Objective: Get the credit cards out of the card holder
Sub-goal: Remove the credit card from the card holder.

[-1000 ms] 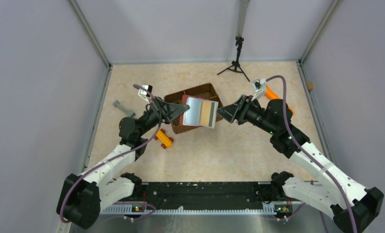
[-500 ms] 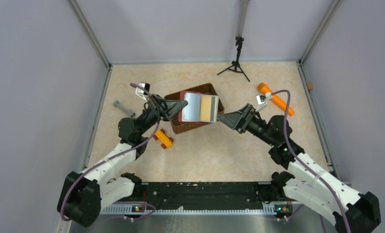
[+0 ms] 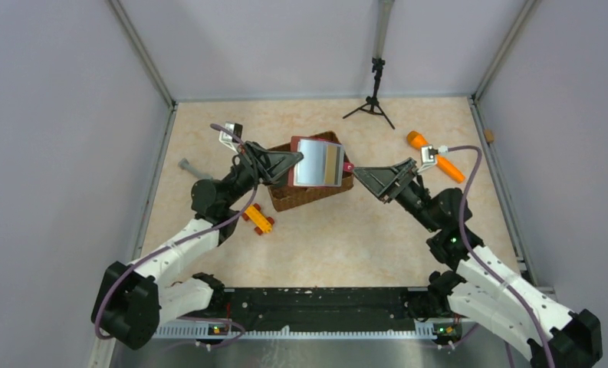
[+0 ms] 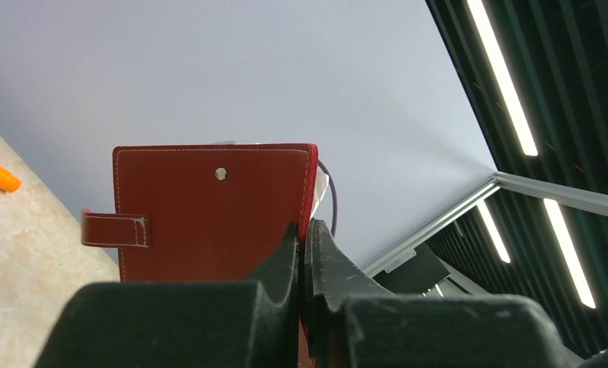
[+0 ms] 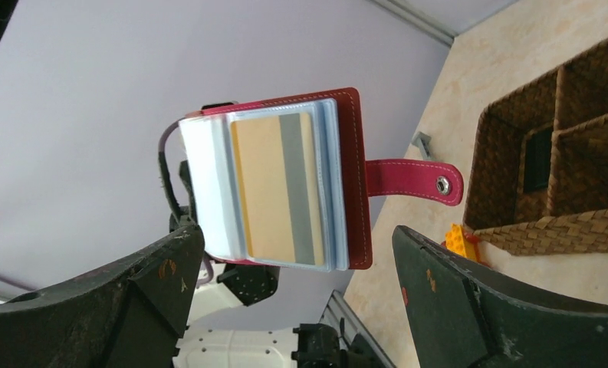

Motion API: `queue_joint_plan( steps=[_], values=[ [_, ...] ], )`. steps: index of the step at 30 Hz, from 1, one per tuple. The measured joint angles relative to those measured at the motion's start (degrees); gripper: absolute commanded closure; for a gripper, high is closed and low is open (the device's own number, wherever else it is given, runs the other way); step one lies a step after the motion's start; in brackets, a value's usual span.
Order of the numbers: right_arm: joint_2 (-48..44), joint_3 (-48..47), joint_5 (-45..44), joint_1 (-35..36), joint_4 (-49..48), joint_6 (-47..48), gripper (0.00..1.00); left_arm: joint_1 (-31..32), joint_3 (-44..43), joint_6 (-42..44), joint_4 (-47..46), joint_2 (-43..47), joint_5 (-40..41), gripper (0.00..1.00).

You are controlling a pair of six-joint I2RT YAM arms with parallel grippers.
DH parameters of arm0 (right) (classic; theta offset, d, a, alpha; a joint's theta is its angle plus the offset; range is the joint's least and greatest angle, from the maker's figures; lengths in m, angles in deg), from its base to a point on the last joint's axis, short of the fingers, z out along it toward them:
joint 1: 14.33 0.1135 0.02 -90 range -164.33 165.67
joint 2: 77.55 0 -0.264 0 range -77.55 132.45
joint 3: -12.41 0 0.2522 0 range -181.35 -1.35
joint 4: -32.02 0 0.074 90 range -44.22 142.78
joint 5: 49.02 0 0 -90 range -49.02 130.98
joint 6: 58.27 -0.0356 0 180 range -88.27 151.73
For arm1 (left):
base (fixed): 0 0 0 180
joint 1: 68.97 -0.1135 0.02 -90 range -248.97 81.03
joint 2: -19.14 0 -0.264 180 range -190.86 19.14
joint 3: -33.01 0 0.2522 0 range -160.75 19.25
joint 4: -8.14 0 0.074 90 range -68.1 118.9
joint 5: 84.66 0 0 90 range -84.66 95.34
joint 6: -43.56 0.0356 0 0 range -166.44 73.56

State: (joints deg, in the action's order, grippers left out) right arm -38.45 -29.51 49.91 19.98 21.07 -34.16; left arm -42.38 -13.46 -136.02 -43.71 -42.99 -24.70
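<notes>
Left claw point(image 4: 304, 231) clamped, card holder point(image 4: 208, 215) open

Card holder point(image 5: 354, 153) was open, tan-gold card point(image 5: 266, 188) in its front sleeve, strap toward the wicker basket point(image 5: 507, 146); right gripper point(image 5: 297, 245) stood spread.

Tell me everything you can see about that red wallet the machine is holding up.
The card holder is a dark red, leather-looking wallet with pale stitching, held open in the air. Its strap tab with a metal snap sticks out sideways. Inside are pale blue clear sleeves; the front one shows a tan-gold card with a grey stripe. The left gripper pinches one edge; the right gripper is open and not touching it.
</notes>
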Motion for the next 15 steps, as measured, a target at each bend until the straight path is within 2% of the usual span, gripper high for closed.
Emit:
queue_joint_plan(
  steps=[4, 10, 15],
  values=[
    [4.61, 0.04, 1.95, 0.0, -2.03, -2.32, 0.04, 1.36, -0.59, 0.28, -0.48, -1.73, 0.98, 1.0],
    [6.03, 0.04, 3.65, 0.0, -4.22, -2.73, 0.03, 3.67, -1.44, 0.55, -2.69, -3.8, 2.67, 1.0],
    [8.04, 2.23, 4.9, 0.0, -9.92, -3.78, 0.02, 4.92, -2.49, 0.63, -4.48, -5.33, 3.98, 1.0]
  ],
)
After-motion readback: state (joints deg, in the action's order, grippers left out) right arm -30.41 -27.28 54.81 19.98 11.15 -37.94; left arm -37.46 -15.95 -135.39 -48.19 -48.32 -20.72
